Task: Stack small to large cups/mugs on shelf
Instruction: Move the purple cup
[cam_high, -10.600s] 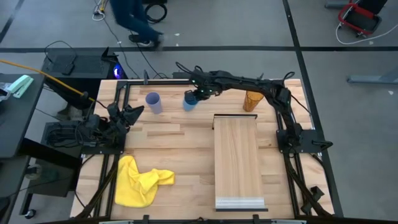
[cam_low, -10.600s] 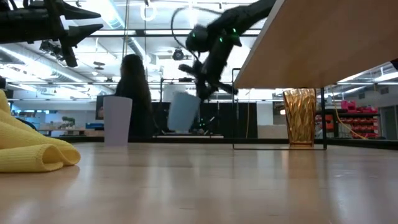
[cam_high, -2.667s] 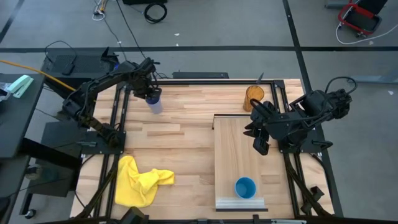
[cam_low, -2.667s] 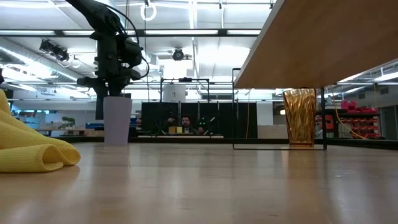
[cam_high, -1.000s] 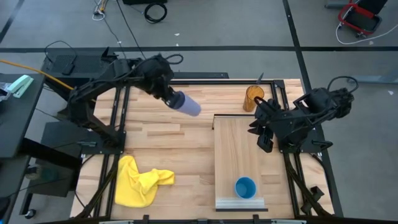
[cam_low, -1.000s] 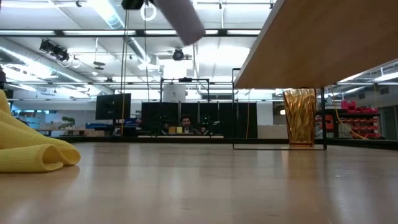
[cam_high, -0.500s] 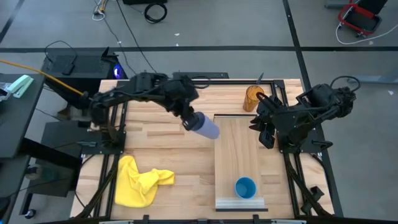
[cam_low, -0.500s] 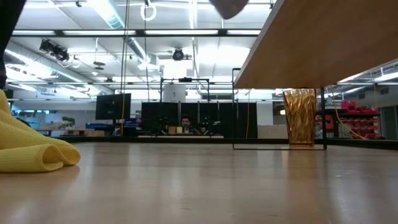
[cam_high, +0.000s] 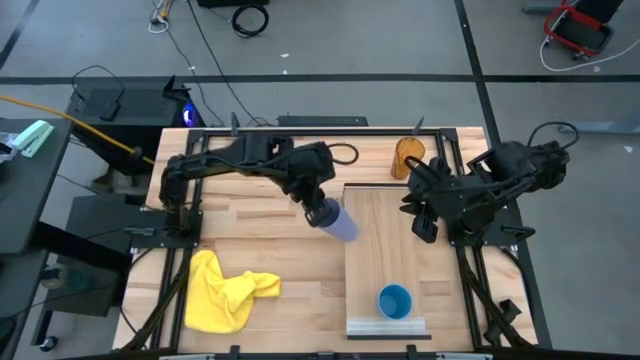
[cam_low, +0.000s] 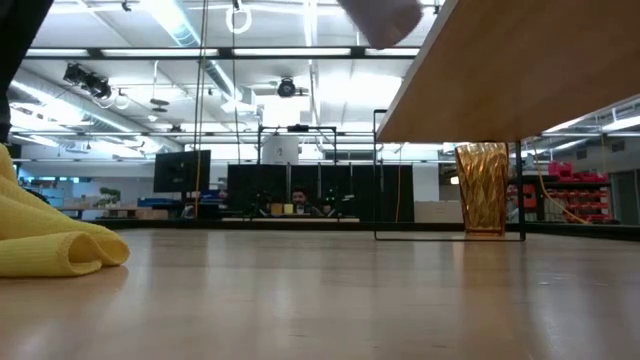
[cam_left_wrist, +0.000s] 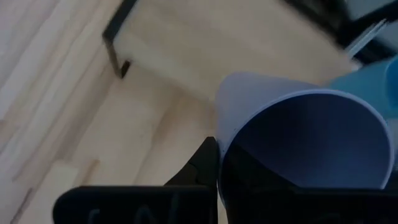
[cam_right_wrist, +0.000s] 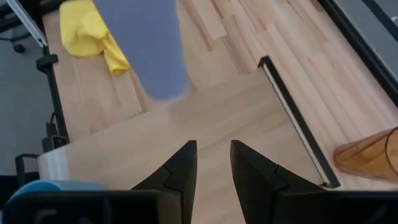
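Note:
My left gripper (cam_high: 320, 210) is shut on the lavender cup (cam_high: 342, 226), which hangs tilted in the air over the far left corner of the shelf (cam_high: 385, 255). The low view shows that cup (cam_low: 380, 18) high above the table. A blue cup (cam_high: 394, 301) stands upright on the shelf's near end. The amber tumbler (cam_high: 406, 157) stands on the table behind the shelf's far end. My right gripper (cam_high: 423, 222) hovers open over the shelf's right edge, with nothing between its fingers (cam_right_wrist: 249, 168). My left gripper holds the lavender cup by its wall at the rim (cam_left_wrist: 222, 134). One finger (cam_left_wrist: 200, 167) is outside the wall; the other seems to reach into the dark mouth. The cup is lifted clear and tilted, its base pointing away from the gripper toward the table's near right.
A crumpled yellow cloth (cam_high: 225, 290) lies at the near left of the table. Dark frame rails run along the table's left and right sides. The shelf has bare wood between its far end and the blue cup.
My left gripper has carried the lavender cup from the far left of the table toward the right and near edges, as far as the shelf's far left corner. The cup stays tilted and clear of the table.

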